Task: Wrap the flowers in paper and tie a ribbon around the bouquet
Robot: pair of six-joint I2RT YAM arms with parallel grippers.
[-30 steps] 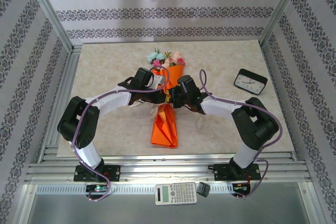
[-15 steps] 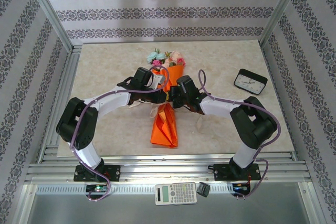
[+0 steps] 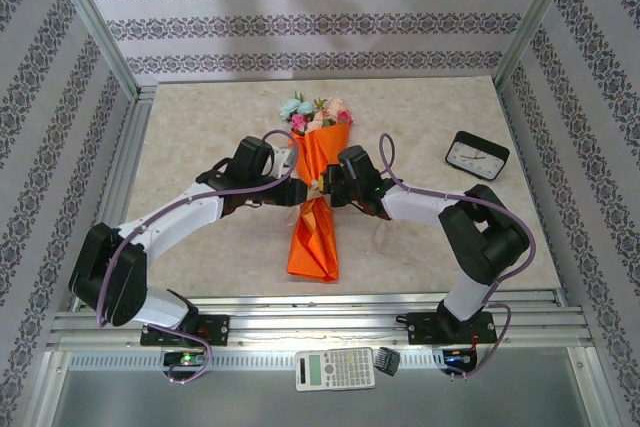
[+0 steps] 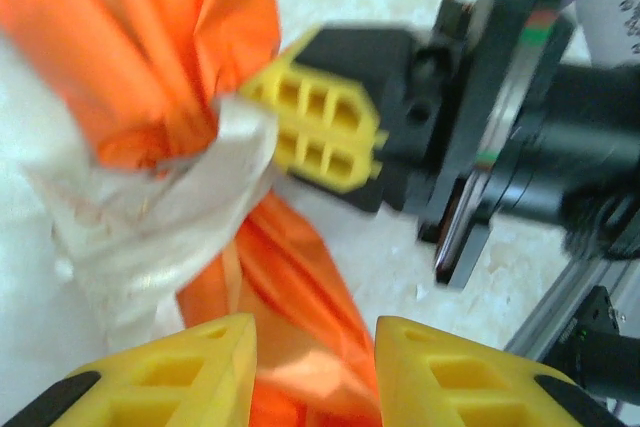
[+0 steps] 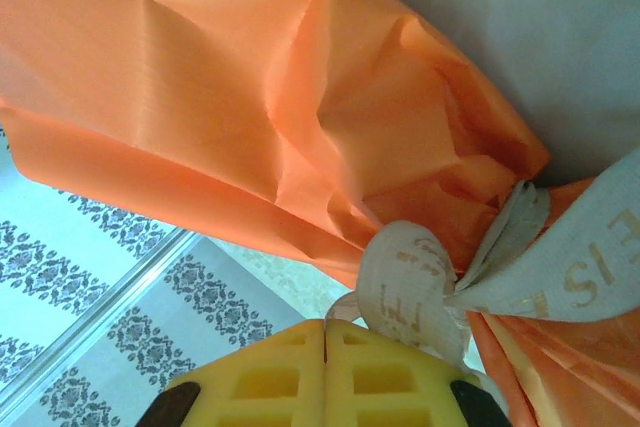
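Roughly, bouquet [image 3: 313, 237] flat, axis near-far — blooms [image 3: 315, 112] twd back

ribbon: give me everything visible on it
The ribbon is a narrow off-white fabric band with faint gold lettering, thin and floppy. It is cinched round the pinched waist of the orange paper on the bouquet, which lies flat. The ribbon is bunched into a small loop with a flat tail running off to one side. The shut right gripper appears to pinch it at the loop. The open left gripper is apart from it.
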